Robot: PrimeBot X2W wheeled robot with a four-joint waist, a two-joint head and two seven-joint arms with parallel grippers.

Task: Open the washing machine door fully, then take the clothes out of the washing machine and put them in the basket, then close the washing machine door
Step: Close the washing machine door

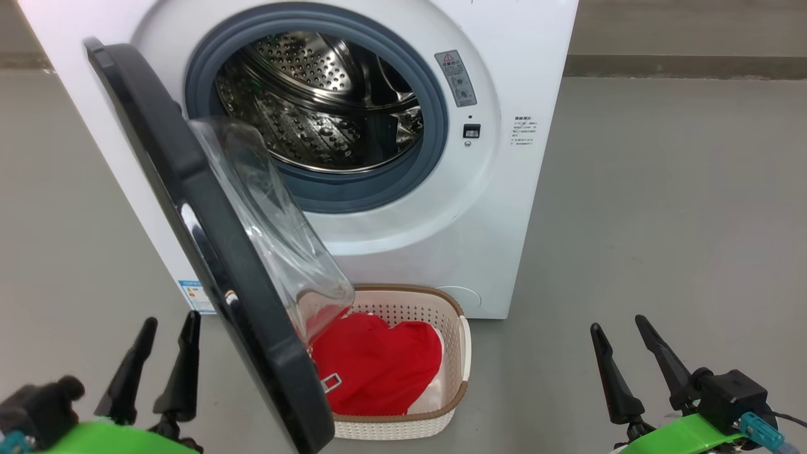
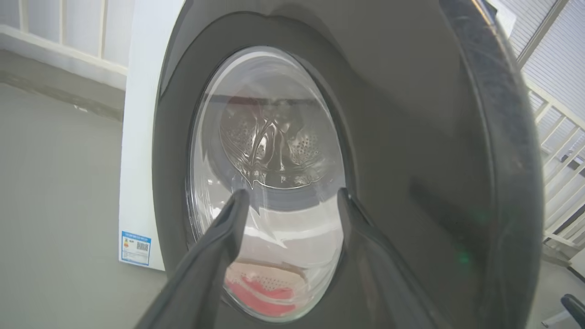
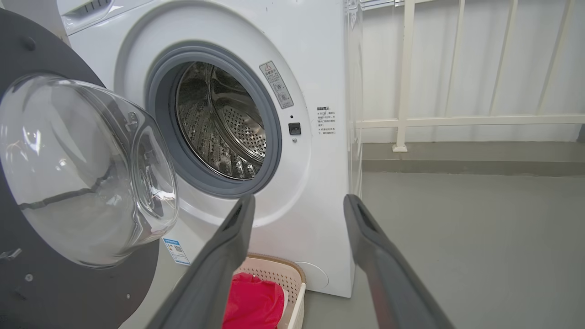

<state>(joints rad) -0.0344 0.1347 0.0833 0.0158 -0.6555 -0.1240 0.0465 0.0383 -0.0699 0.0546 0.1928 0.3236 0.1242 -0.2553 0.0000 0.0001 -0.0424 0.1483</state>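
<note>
The washing machine door (image 1: 189,208) stands part-open, running from 10 to 6 o'clock in the head view. The left fingers (image 1: 183,366), at 7 o'clock, are spread and hold nothing, just outside the door's black outer face. The right fingers (image 1: 610,372), at 5 o'clock, are also spread and empty, well apart from everything.

The clothes (image 1: 378,366) lie in the basket (image 1: 464,353) at 6 o'clock, against the foot of the washing machine (image 1: 523,189). What shows of the drum (image 1: 315,94) looks bare.

Risks in closing:
- The door's lower edge hangs over the basket's near end and may catch its rim or the heaped cloth.
- Fingers could skid on the glossy rim.
- A weak push could leave the door unlatched.

Count: one door, one machine, one basket, one red heap (number of garments unclear), two pairs of fingers.
</note>
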